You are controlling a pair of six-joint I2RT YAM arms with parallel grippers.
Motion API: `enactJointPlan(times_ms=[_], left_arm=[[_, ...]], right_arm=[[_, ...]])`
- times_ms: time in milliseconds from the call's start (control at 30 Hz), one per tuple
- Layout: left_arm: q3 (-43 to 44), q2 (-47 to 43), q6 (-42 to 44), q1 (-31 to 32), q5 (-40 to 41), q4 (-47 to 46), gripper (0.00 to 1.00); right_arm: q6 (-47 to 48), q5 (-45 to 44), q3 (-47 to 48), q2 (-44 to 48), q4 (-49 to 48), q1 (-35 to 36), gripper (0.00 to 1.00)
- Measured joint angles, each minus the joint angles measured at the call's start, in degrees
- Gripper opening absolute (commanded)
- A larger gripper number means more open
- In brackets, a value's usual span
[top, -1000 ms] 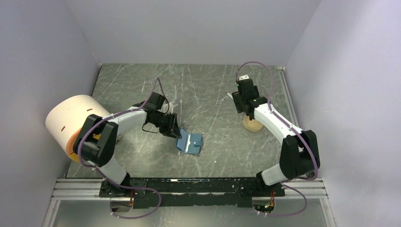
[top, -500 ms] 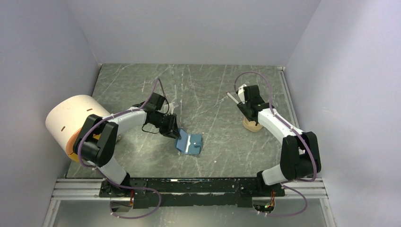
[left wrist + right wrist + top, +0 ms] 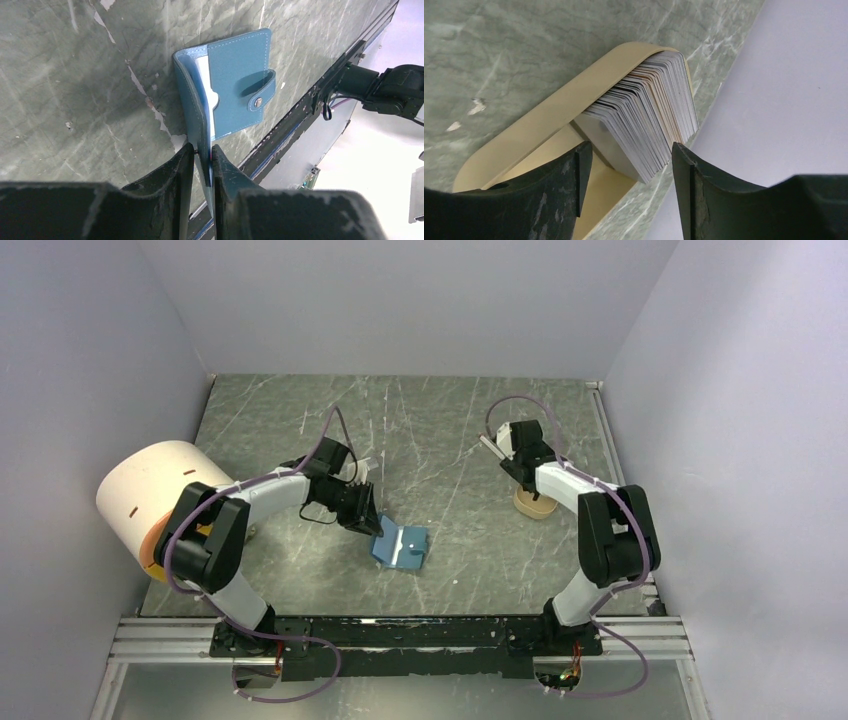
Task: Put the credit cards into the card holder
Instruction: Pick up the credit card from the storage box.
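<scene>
The left claw [image 3: 202,150] is clamped on the near edge of the holder [image 3: 235,85], propping one cover up. The rest of the holder lies on the table [image 3: 75,75] just ahead of the claw's tips. The right claw [image 3: 631,152] is spread wide and empty, with the stack of cards [image 3: 649,105] in a tan tray [image 3: 524,140] just beyond its fingers. The step in hand looks like fetching a card. Next the right claw must pinch a single card off the stack, then carry it to the propped holder.

Top view: soft, even overhead light, weak shadows on table [image 3: 450,420], sharp. L wrist view: blown-out glare lower R; left gripper [image 3: 202,150] dark & blurry nr lens. R wrist view: credit cards [image 3: 649,120] crisp.
</scene>
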State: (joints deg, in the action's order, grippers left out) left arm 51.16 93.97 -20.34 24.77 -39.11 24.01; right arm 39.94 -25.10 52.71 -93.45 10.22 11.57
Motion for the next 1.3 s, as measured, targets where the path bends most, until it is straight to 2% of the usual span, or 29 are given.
enactJointPlan(times_ms=[400, 800, 1300], left_arm=[[0.00, -0.33, 0.20, -0.09, -0.87, 0.00, 0.25], [0.00, -0.35, 0.15, -0.11, -1.14, -0.17, 0.26], [-0.24, -0.46, 0.02, -0.11, -1.27, -0.33, 0.26]], right_arm=[[4.39, -4.02, 0.22, -3.50, -5.18, -0.02, 0.64], [4.87, -5.81, 2.16, -5.29, -5.44, -0.02, 0.56], [4.74, -5.75, 4.52, -5.01, -3.37, -0.02, 0.34]])
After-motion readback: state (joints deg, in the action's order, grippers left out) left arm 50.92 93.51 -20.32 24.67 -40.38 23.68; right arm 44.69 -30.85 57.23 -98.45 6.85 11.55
